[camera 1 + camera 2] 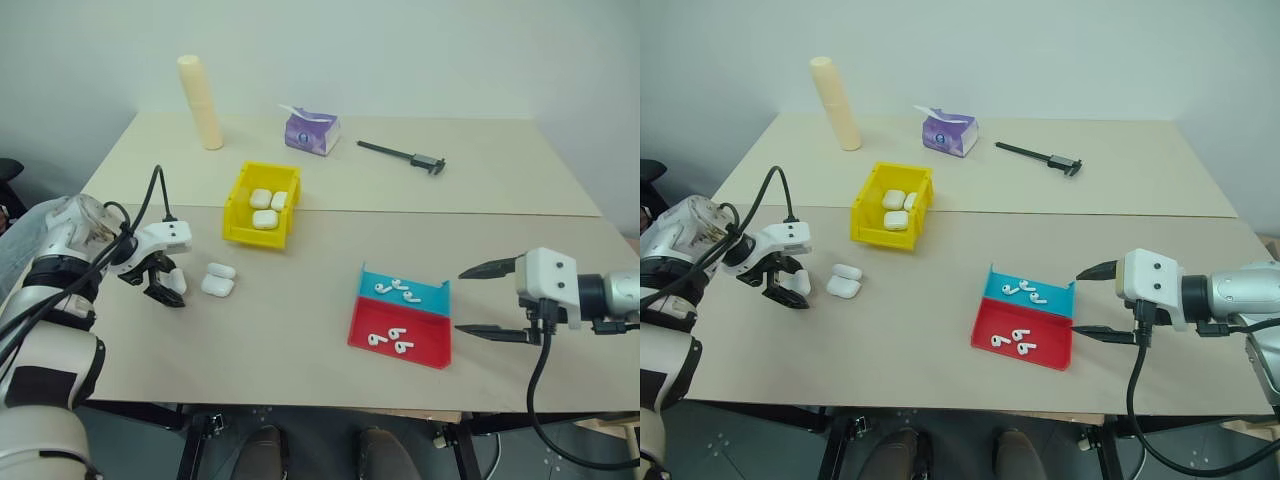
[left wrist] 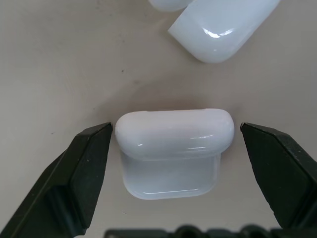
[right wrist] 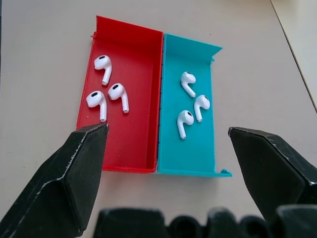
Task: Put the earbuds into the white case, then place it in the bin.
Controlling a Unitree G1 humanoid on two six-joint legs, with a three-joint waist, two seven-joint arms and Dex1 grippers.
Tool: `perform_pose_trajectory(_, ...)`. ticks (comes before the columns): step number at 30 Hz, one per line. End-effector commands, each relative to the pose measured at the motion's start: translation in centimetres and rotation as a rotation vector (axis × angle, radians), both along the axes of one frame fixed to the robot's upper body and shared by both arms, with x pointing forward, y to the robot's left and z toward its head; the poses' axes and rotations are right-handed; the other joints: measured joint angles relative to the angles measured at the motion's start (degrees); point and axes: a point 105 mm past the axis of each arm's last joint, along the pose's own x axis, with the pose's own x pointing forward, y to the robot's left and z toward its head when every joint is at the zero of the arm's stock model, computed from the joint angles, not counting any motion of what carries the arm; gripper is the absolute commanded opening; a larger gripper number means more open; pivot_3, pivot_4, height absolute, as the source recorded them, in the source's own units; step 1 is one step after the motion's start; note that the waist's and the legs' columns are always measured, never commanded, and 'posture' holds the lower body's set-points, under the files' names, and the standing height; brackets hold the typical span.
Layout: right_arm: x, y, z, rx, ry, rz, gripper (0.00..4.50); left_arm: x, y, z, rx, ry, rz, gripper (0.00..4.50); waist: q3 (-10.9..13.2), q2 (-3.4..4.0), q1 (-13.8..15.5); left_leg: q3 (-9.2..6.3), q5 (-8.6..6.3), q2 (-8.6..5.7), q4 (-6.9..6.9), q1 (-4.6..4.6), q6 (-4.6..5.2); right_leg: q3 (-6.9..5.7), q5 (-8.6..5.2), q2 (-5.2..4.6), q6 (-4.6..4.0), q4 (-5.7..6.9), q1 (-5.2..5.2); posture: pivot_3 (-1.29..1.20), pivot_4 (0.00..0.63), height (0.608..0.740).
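A closed white case (image 2: pixel 173 148) lies on the table between the fingers of my open left gripper (image 1: pixel 165 287), a small gap on each side, nothing touching. One more white case (image 1: pixel 218 280), its lid open, lies just to its right. The yellow bin (image 1: pixel 240 192) stands behind them with three cases inside. White earbuds (image 3: pixel 106 91) lie in the red half of a flat tray (image 1: pixel 432 352), three there, and three more earbuds (image 3: pixel 190 101) in the teal half. My right gripper (image 1: pixel 460 300) hangs open to the right of the tray, pointing at it, holding nothing.
At the back of the table stand a tall cream cylinder (image 1: pixel 200 100), a purple tissue pack (image 1: pixel 312 131) and a black caliper (image 1: pixel 405 154). A seam (image 1: pixel 450 212) runs across the table under the bin.
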Motion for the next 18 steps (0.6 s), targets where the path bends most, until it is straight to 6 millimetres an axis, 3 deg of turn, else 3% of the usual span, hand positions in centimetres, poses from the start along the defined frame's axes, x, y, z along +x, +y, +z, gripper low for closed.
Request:
perform_pose_trajectory(1,0.06,-0.28,1.43,-0.021,-0.057,-0.012,4.49,0.25,0.68,0.39,0.028,-0.041,0.008,4.50,0.0,0.00,0.0,0.00,0.00,0.00,0.00,0.00,0.00,0.00,0.00,0.00,0.00,0.00,0.00,0.00,0.150,0.740)
perform_pose_trajectory(18,0.19,-0.41,0.84,-0.045,-0.051,-0.023,4.49,-0.41,1.07,-0.37,0.133,-0.010,-0.046,4.50,0.0,0.01,-0.1,0.00,0.00,0.00,0.00,0.02,0.00,0.01,0.00,0.00,0.00,0.02,0.01,0.00,0.150,0.740)
